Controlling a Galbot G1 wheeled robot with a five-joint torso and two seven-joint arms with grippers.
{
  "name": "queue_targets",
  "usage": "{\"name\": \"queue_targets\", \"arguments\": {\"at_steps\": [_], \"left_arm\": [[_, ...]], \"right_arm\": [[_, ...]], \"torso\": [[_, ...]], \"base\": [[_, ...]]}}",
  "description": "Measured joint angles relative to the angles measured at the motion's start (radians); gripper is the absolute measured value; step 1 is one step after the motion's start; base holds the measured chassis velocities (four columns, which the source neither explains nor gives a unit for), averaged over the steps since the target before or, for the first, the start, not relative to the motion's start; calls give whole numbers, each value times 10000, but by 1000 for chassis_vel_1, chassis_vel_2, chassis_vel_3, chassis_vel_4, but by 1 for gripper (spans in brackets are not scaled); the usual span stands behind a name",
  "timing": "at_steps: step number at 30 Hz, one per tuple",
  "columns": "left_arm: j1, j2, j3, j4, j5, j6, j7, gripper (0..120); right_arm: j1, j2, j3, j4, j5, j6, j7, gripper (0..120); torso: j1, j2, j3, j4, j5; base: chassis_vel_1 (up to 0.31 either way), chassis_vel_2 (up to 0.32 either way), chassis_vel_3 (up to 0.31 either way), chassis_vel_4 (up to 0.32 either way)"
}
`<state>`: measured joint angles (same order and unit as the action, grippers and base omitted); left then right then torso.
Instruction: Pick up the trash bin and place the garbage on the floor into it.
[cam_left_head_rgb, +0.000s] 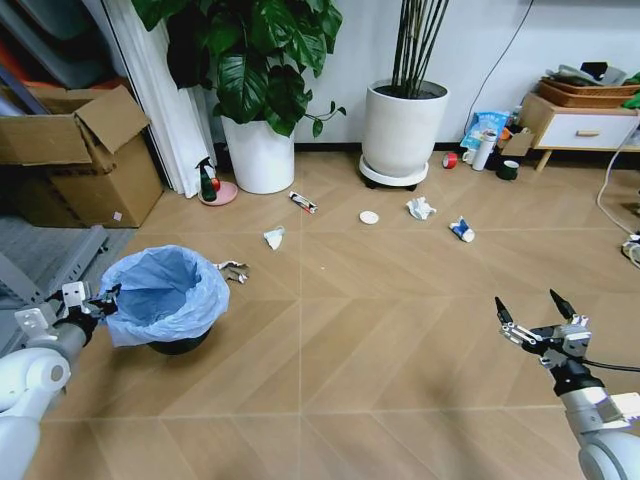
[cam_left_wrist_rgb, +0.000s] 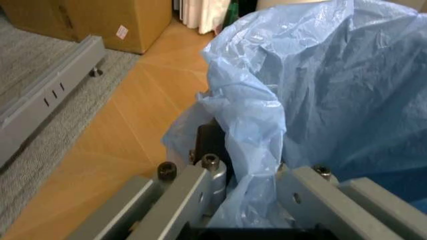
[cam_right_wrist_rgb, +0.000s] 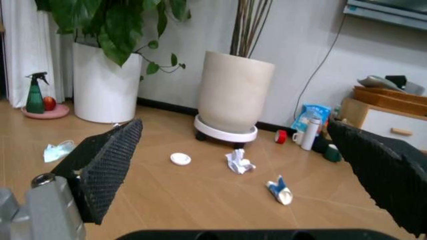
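Trash bin, black and lined with a puffy blue bag, is seen held up off the floor at near left. Its bag rim is straddled by the left gripper, whose jaws are closed on the bunched plastic. The right gripper is held wide open and empty over bare planks at near right. Farther off, a paper wad, a round lid and a blue-white packet are scattered before the white pots.

Crinkly glossy plastic lines the trash bin; wood-look floor.
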<state>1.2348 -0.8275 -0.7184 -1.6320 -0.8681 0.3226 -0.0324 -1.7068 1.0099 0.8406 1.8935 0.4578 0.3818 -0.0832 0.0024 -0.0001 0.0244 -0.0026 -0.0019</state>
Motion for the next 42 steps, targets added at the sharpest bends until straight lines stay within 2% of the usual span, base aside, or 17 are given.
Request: {"name": "queue_targets", "arguments": {"at_steps": [15, 18, 21, 30, 32, 42], "left_arm": [[5, 5, -11, -6, -23, 8, 1, 0], [8, -2, -14, -17, -28, 12, 0, 0], [12, -4, -17, -17, -30, 13, 1, 0], [44, 0, -44, -19, -39, 14, 6, 0], [61, -3, -49, -18, -40, 14, 10, 0], [123, -34, -56, -126, -37, 9, 36, 0]], "right_arm": [[-13, -26, 42, 34, 8, 22, -65, 100], [-9, -34, 42, 34, 12, 29, -78, 100], [-7, -36, 43, 38, 12, 43, -87, 100], [4, -31, 36, 36, 3, 76, -111, 100], [7, -31, 23, 35, 1, 79, -122, 100], [51, -5, -81, 4, -5, 262, -169, 100]], "torso": [[0, 0, 0, -1, -4], [1, 0, 1, 1, 7], [1, 0, 1, 0, -5], [0, 0, 0, -3, -3], [1, 0, 2, 4, 4], [1, 1, 1, -3, -4]], "base": [[-64, 287, 68, -286], [-75, 307, 79, -310], [-88, 323, 87, -300], [-90, 323, 84, -324], [-88, 338, 71, -310], [-82, 305, 80, -295]]}}
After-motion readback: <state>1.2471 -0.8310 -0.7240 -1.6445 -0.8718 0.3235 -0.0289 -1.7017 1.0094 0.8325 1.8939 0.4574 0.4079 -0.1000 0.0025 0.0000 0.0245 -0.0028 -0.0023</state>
